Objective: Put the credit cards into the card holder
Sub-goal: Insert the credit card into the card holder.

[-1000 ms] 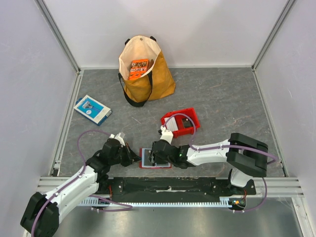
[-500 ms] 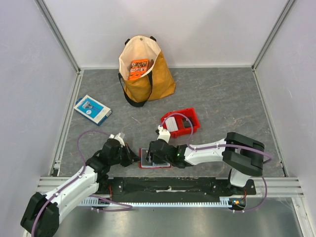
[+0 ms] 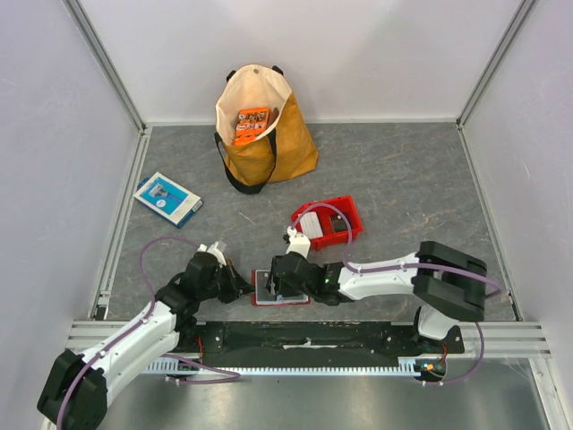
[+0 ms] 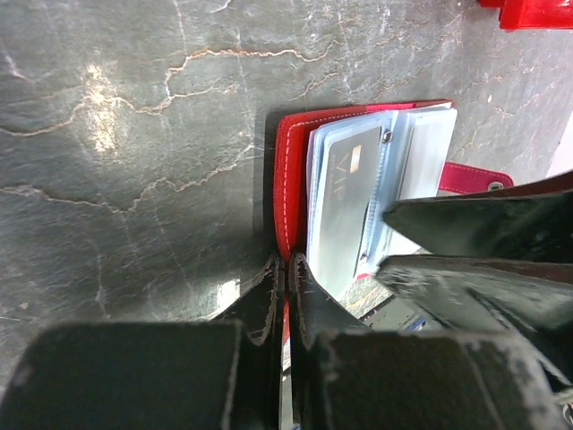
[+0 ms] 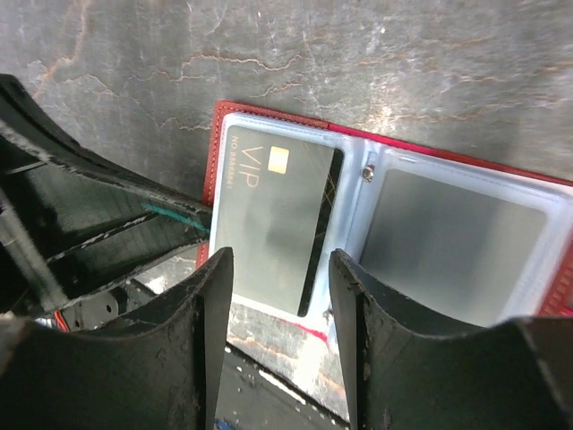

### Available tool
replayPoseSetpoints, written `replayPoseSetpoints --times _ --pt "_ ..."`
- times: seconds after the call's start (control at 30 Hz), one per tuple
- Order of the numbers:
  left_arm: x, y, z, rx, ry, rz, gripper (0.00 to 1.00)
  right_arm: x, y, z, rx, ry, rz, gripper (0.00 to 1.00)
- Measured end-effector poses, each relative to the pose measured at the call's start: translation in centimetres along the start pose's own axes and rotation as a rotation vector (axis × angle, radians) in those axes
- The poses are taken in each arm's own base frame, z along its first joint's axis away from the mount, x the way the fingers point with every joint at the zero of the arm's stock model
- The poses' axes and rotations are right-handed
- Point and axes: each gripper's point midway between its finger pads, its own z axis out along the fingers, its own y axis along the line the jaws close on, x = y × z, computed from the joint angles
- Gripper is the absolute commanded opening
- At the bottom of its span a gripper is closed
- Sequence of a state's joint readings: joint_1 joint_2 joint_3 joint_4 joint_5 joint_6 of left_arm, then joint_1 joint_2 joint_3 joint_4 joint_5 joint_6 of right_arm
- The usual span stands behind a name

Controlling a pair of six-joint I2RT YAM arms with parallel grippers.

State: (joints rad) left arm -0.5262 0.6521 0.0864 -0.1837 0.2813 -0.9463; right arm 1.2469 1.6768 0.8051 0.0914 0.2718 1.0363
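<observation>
The card holder point(image 3: 265, 288) lies open, a red wallet with clear pockets, near the table's front edge. My left gripper point(image 3: 242, 288) is shut on the edge of its left cover point(image 4: 288, 170). A dark grey credit card point(image 5: 273, 224) marked VIP sits in the left pocket, its lower end between the fingers of my right gripper point(image 5: 280, 260). That gripper hangs open just above the wallet and touches nothing. A second grey card point(image 5: 452, 246) fills the right pocket. In the left wrist view the dark card point(image 4: 345, 193) shows through the plastic.
A red bin point(image 3: 345, 210) with whitish and grey cards in it stands behind the wallet. A yellow tote bag point(image 3: 264, 148) holding an orange packet point(image 3: 252, 124) is at the back. A blue-and-white box point(image 3: 167, 198) lies at the left.
My right gripper's fingers have spread a little wider over the wallet. The left gripper keeps its hold and has not moved.
</observation>
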Motion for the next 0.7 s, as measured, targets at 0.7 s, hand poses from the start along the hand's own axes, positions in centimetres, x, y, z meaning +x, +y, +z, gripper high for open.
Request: replayPoseSetpoints --times 0.7 --pt "-1.1 -2.0 -0.8 0.002 0.004 0.026 0.02 -3.8 -8.3 -8.5 0.327 -0.158 -0.009 0.57"
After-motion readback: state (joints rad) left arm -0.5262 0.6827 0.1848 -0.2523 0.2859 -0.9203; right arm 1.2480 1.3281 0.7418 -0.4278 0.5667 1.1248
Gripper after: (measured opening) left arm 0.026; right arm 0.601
